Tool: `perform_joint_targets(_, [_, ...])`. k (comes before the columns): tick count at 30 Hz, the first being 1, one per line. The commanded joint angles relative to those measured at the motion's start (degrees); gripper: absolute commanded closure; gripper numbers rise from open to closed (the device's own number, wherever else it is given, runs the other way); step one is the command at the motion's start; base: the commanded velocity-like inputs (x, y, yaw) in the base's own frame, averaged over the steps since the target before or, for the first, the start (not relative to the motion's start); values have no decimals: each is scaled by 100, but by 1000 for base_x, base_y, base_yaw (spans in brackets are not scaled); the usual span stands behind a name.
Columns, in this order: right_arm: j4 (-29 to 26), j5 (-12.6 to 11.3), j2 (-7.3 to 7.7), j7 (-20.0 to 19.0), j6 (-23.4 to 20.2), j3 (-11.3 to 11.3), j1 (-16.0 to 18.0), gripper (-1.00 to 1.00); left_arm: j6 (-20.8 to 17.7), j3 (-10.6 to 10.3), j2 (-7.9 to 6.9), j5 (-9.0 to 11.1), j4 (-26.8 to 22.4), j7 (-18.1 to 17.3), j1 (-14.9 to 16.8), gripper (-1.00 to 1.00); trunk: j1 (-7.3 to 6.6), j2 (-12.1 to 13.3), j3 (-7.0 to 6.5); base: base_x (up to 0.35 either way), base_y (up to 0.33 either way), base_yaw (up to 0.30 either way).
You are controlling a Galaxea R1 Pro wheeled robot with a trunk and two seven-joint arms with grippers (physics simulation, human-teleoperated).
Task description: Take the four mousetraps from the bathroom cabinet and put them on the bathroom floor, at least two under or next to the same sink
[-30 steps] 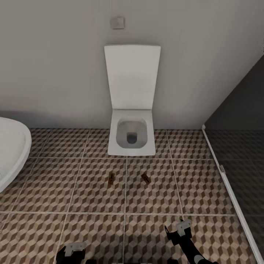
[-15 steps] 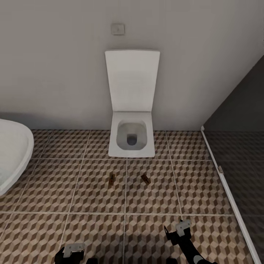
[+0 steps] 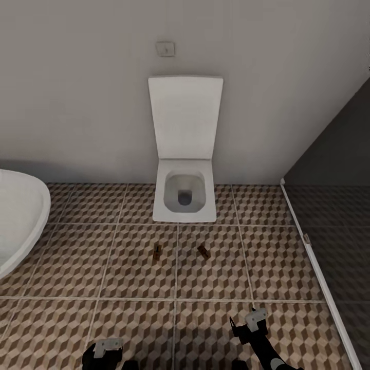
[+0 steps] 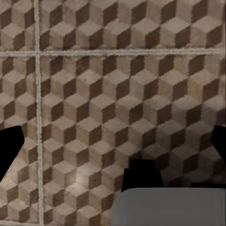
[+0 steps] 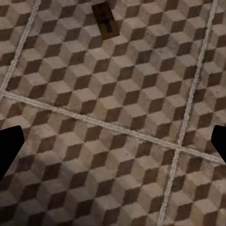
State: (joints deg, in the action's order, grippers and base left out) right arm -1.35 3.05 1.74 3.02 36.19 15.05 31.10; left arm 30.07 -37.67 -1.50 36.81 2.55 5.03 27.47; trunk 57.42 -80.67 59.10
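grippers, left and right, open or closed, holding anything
Left gripper: open, fingertips wide apart, nothing between them but floor tiles.
Right gripper: open, empty, one mousetrap lying on the tiles ahead of it.

head camera high, facing toilet (image 3: 185, 198), wrist cameras close above floor (image 4: 117, 94)

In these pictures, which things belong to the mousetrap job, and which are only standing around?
Belonging to the job:
- left mousetrap, lying on the floor
- right mousetrap, lying on the floor
- bathroom floor, cube-patterned tiles

Only standing around:
- toilet, lid up
- bathtub
- wall plate
- dark shower area
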Motion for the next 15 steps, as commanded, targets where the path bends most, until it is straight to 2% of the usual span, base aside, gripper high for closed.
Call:
perform_joint_targets(1, [3, 31, -1, 32, 11, 16, 2, -100, 19, -36, 24, -19, -15, 40, 4, -100, -23, 40, -16, 0, 0, 0])
perform_joint_targets(7, [3, 28, -18, 32, 11, 15, 1, -100, 3, -31, 154, -31, -230, 43, 4, -100, -154, 281, -124, 0, 0, 0])
perform_joint_targets(10, [3, 3, -27, 32, 11, 15, 1, -100, 1, -30, 174, -32, -271, 46, 4, -100, -220, 401, -178, 0, 0, 0])
perform_joint_targets(15, [3, -196, -89, 32, 11, 15, 1, -100, 4, -22, 193, -33, -323, 49, 4, -100, -330, 602, -267, 0, 0, 0])
